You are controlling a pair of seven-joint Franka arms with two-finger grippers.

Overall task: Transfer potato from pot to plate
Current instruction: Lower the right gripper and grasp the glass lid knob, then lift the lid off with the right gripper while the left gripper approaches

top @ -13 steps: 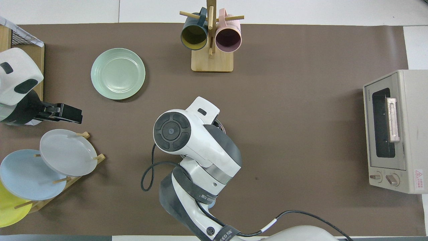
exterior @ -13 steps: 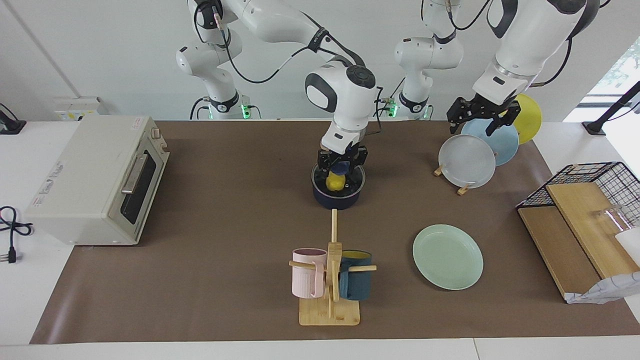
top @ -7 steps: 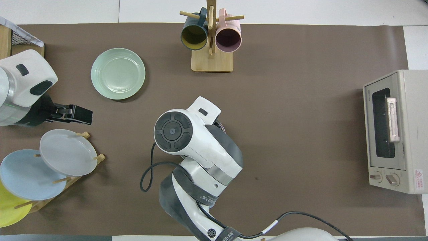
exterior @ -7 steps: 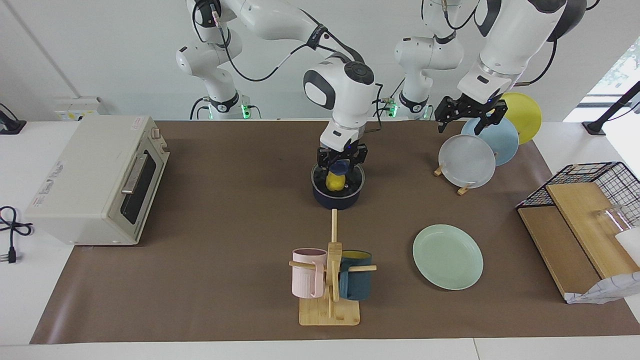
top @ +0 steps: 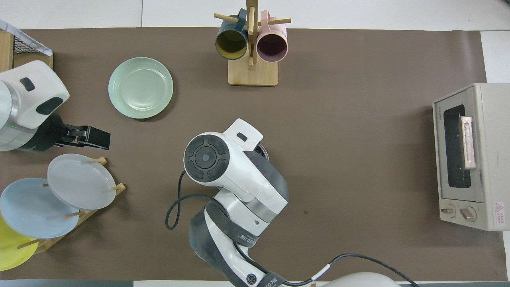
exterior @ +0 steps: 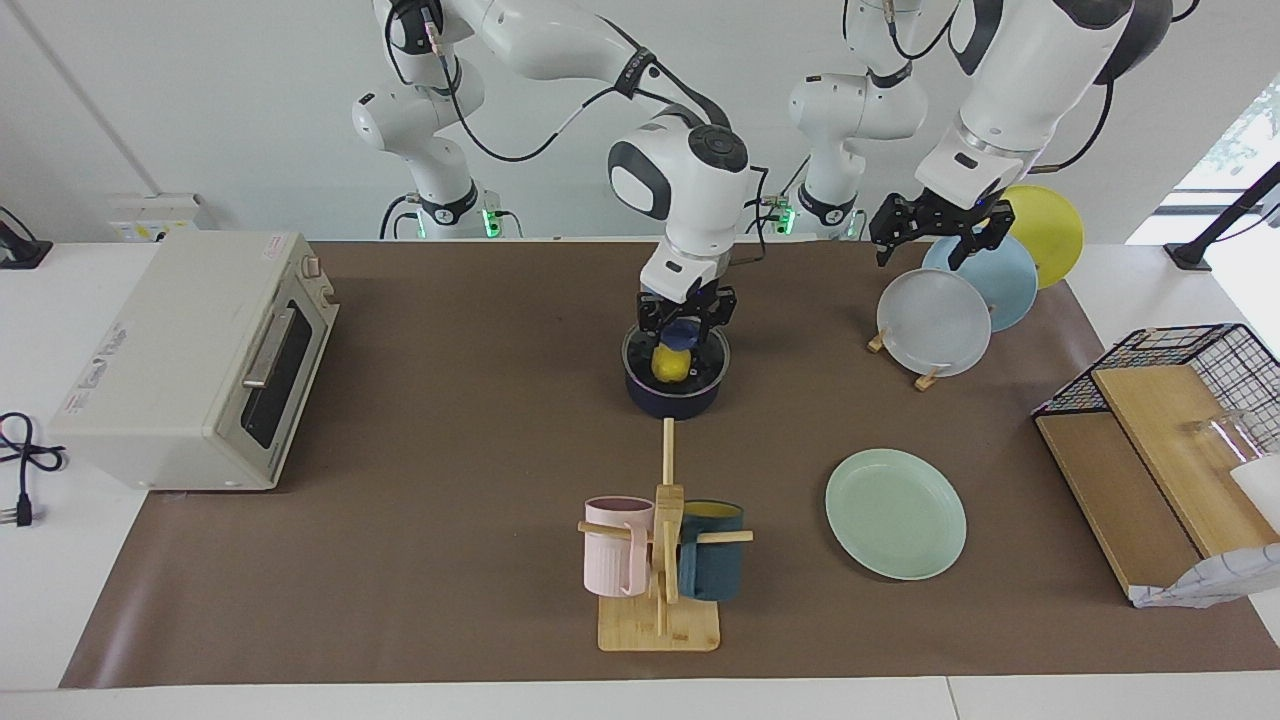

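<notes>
A: Right tool [exterior: 684, 337]?
B: Arm bent straight down into pot [exterior: 676, 394], closing over potato [exterior: 669, 363].
A: Left tool [exterior: 936, 232]?
B: Spread, over plate rack [exterior: 927, 378]. Plate [exterior: 895, 513] bare on bench [exterior: 450, 450].

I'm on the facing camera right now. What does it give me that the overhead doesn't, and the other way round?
Only the facing view shows the potato inside the pot, with the right gripper just over it; overhead, that arm hides both. Only the overhead view looks into the mouths of the teal mug and pink mug. Both show the bare mint plate, the toaster oven, and the left gripper over the plate rack.
</notes>
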